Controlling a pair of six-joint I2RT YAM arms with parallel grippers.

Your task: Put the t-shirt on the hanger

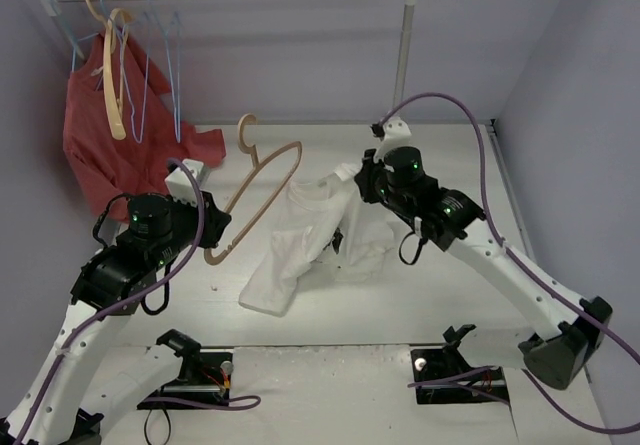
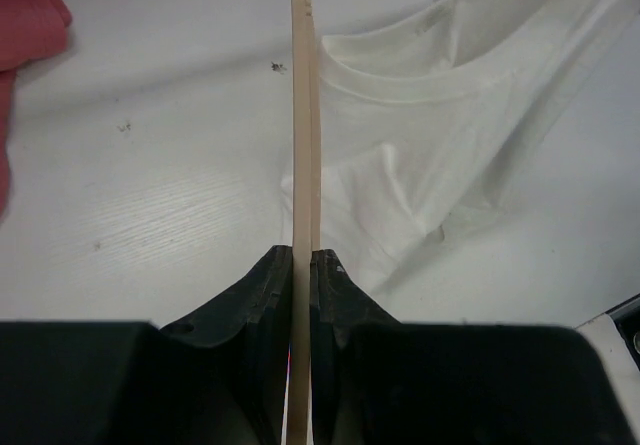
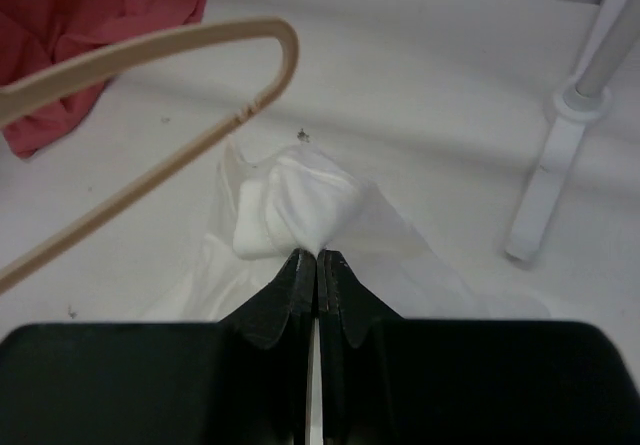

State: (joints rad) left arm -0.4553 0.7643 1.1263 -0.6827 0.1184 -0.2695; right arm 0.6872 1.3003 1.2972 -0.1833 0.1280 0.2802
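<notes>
White arm links [image 1: 500,255], black joints [image 1: 150,220], purple cables [image 1: 480,155], green lights [image 1: 407,173], black tool fingers [image 2: 250,305]

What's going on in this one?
The left gripper is shut on the tan wooden hanger, holding it up off the table. The right gripper pinches a bunched fold of the white t-shirt, while the rest of the shirt lies crumpled on the table. The shirt is not on the hanger yet.

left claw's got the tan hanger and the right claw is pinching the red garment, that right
Wrong on one point: the right claw is pinching the white t-shirt, as the right wrist view shows. The left claw does have the tan hanger.
</notes>
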